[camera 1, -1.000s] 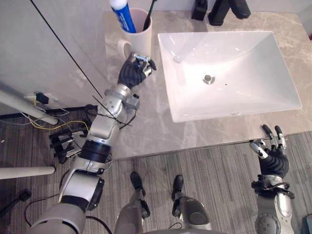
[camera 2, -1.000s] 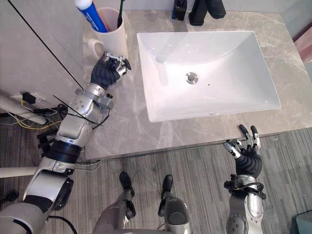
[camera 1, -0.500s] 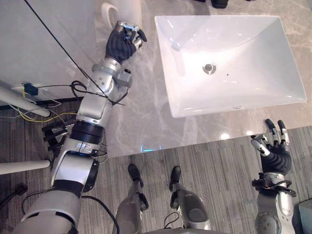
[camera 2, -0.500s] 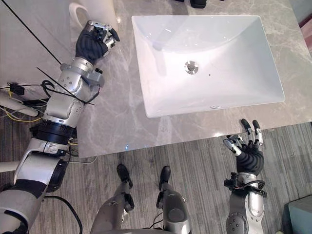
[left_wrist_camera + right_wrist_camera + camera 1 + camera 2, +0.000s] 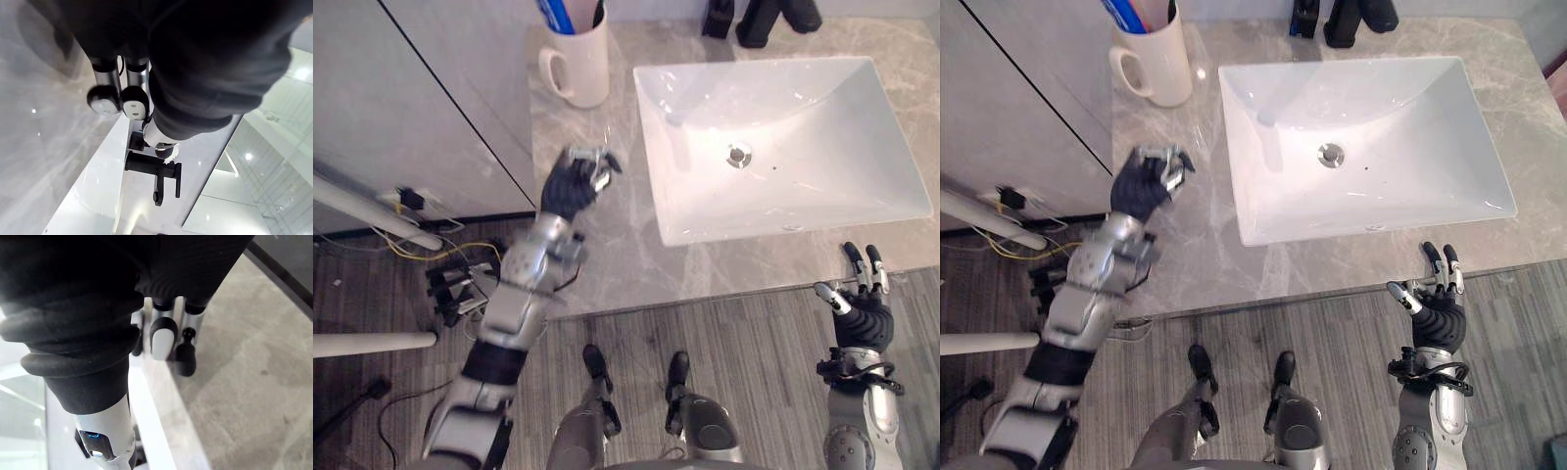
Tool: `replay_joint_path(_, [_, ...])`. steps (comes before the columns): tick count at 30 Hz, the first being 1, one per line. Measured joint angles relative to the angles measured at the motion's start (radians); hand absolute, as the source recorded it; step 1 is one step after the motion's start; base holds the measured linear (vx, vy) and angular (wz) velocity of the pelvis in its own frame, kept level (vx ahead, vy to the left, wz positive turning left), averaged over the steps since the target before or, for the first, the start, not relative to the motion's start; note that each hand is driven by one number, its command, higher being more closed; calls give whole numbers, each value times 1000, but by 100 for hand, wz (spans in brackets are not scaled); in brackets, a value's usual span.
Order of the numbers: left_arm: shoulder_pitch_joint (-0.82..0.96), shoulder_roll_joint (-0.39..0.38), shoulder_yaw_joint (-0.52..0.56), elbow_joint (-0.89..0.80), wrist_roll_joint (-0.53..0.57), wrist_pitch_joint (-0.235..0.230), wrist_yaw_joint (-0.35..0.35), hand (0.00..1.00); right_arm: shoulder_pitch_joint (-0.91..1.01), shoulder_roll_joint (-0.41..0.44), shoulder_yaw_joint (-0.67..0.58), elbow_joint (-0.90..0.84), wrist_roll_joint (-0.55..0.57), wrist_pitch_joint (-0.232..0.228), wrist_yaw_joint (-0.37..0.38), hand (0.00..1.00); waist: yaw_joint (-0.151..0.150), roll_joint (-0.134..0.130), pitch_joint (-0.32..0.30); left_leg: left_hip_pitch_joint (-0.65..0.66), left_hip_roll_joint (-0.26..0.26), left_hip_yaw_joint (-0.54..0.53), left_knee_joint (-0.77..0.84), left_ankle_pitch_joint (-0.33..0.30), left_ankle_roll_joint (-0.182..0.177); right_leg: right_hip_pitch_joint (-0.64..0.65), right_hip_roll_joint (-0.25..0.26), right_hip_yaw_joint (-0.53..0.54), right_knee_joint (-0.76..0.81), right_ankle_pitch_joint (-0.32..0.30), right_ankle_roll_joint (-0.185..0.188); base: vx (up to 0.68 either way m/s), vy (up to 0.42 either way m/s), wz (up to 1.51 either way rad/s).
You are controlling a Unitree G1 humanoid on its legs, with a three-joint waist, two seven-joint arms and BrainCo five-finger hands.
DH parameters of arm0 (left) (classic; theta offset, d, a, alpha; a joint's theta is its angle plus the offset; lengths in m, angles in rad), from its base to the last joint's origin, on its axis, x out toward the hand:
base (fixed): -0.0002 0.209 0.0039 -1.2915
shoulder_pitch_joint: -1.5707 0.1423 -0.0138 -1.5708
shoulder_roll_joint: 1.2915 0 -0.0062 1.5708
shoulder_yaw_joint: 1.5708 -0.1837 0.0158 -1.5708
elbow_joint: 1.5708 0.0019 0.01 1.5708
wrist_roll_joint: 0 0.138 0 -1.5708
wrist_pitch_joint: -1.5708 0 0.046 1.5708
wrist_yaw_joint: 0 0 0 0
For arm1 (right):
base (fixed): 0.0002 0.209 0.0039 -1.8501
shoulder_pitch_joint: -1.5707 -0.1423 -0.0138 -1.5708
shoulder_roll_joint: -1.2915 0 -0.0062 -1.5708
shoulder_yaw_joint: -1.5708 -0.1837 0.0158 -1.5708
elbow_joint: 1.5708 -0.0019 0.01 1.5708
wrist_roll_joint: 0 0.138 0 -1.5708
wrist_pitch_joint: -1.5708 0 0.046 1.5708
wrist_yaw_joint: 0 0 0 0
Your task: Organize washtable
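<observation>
Mug, cream, upright at the back left of the grey marbled countertop, handle turned toward the robot's left. Inside it: blue-and-white toothpaste tube and dark-handled toothbrush, both leaning against the rim, upper ends cut off by the frame edge. Markings on the tube too small to read.

Just right of the mug: white rectangular basin set on the countertop, with round metal drain in its floor. Behind the basin, along the back edge: black faucet and, just beside it to the left, small black container.

Left hand raised over the strip of countertop left of the basin, nearer the front than the mug and apart from it. Fingers curled in toward the palm, nothing seen held. Bare stone between this hand and the mug.

Right hand just off the countertop's front edge, near the basin's front right corner, over the wood-patterned floor. Fingers straight and spread, touching nothing.

Grey wall along the countertop's left side.
</observation>
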Motion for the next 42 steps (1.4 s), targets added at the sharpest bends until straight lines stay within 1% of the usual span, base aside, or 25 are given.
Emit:
replay_joint_path(3, [204,-89,51,-63,-72,-3,-26,0,3,0,7,60,-3,-4,6,0,12,17,-27,39,0,-29,0,0,-1,54,2,-30,0,-14,-3,28,5,24])
replay_joint_path(4, [260,-114,64,-83,-77,-3,-34,0,11,1,13,80,-2,-10,10,0,24,21,-34,49,0,-37,0,1,-2,71,3,-39,0,-22,-7,-7,4,28])
replay_joint_path(8, [480,-211,135,-110,-79,-11,-39,0,72,14,66,156,9,-28,53,0,34,32,-74,74,-6,-112,0,1,-12,136,1,-117,1,-44,0,-18,14,56])
replay_joint_path(12, [679,-325,162,-107,-97,-7,-47,0,159,4,153,192,7,-32,143,0,87,34,-128,75,-13,-194,0,3,-15,175,-1,-192,2,-57,9,-47,18,59])
replay_joint_path(14, [726,-345,166,-83,-92,-6,-62,0,169,-9,225,225,-26,-16,191,0,100,44,-150,75,-20,-219,0,3,-15,191,-2,-222,1,-58,11,-48,28,51])
replay_joint_path(15, [737,-352,166,-53,-91,-4,-66,0,165,-13,281,265,-60,26,206,0,117,39,-167,78,-24,-231,0,3,-15,202,-2,-234,0,-59,12,-57,31,40])
replay_joint_path(16, [744,-360,166,-23,-91,0,-72,0,166,-14,315,318,-89,60,213,0,135,53,-176,74,-26,-241,0,3,-15,204,-2,-243,1,-60,13,-67,42,58])
replay_joint_path(17, [756,-380,164,16,-84,1,-83,0,169,5,364,378,-130,103,222,0,149,54,-182,73,-30,-244,0,3,-15,216,-3,-263,0,-61,16,-64,39,53])
replay_joint_path(20, [792,-400,161,91,-71,6,-89,0,190,41,376,390,-149,123,231,0,159,65,-183,64,-41,-241,0,-1,-20,222,-10,-281,-8,-62,17,-45,64,36])
replay_joint_path(23, [844,-399,156,171,-61,23,-103,0,200,46,373,391,-155,118,228,0,161,57,-187,77,-43,-208,17,4,-12,236,-24,-268,-14,-54,29,19,62,-11])
replay_joint_path(24, [852,-394,148,179,-52,24,-103,0,207,46,368,390,-159,117,228,0,161,43,-196,86,-47,-199,1,4,-12,233,-29,-258,-14,-54,29,17,58,-18])
replay_joint_path(26, [857,-382,128,199,-51,24,-105,0,209,50,369,387,-170,113,216,0,161,11,-191,91,-44,-147,2,4,-11,199,-53,-225,38,-60,38,16,51,-40])
replay_joint_path(27, [857,-376,123,207,-51,26,-105,0,209,53,370,385,-172,112,213,0,160,7,-189,94,-42,-130,5,2,-9,185,-61,-211,58,-65,36,27,37,-75])
replay_joint_path(28, [850,-374,115,210,-47,27,-105,0,209,62,370,375,-173,107,204,0,156,-11,-181,109,-39,-87,9,-2,-3,160,-78,-170,103,-74,29,28,23,-71])
replay_joint_path(31, [797,-339,84,210,-41,27,-103,0,197,68,369,338,-187,89,187,0,130,-29,-157,91,-26,27,42,-21,22,71,-100,-78,167,-80,12,-11,35,-100])
replay_joint_path(32, [776,-327,85,212,-41,27,-103,0,186,65,366,338,-195,88,183,0,127,-34,-153,82,-19,51,54,-26,28,58,-102,-84,164,-87,0,-71,43,-118])
replay_joint_path(33, [734,-322,83,213,-41,27,-102,0,161,53,367,340,-204,89,170,0,130,-17,-149,70,8,102,45,-31,32,38,-96,-146,157,-124,-67,-128,37,-136])
replay_joint_path(34, [697,-324,90,212,-40,20,-98,0,130,42,366,342,-205,86,156,0,131,7,-143,43,41,179,39,-26,80,-4,-140,-258,311,-150,-91,-161,40,-137])
replay_joint_path(35, [678,-318,93,211,-40,19,-98,0,114,45,365,345,-205,86,150,0,130,-3,-141,37,42,209,43,-27,86,-24,-179,-300,427,-171,-111,-145,47,-131])
replay_joint_path(36, [653,-307,98,211,-34,22,-95,0,83,51,371,361,-205,86,147,0,137,-21,-138,46,39,264,50,-30,99,-16,-242,-374,616,-231,-139,-124,34,-137])
replay_joint_path(37, [655,-301,108,209,-34,22,-83,0,39,53,392,401,-205,86,146,0,141,-41,-143,61,42,331,57,-38,108,36,-278,-440,713,-272,-142,-107,9,-147])
replay_joint_path(38, [660,-300,113,209,-34,22,-77,0,12,52,407,422,-205,85,147,0,146,-48,-148,64,47,360,63,-45,112,62,-290,-466,738,-283,-138,-151,-62,-179])
replay_joint_path(40, [660,-317,134,209,-35,24,-56,0,-91,38,460,485,-206,86,148,0,183,-73,-162,55,74,495,121,-77,114,131,-323,-525,736,-270,-146,-184,-111,-198])
replay_joint_path(41, [650,-331,139,210,-36,26,-47,0,-143,21,483,499,-206,86,148,0,198,-73,-160,43,102,552,163,-96,112,122,-306,-542,670,-282,-93,-255,-151,-195])
replay_joint_path(42, [642,-349,136,210,-36,30,-37,0,-173,-3,506,501,-205,87,148,0,211,-57,-165,37,123,589,180,-96,107,116,-265,-570,599,-284,-89,-300,-181,-197])
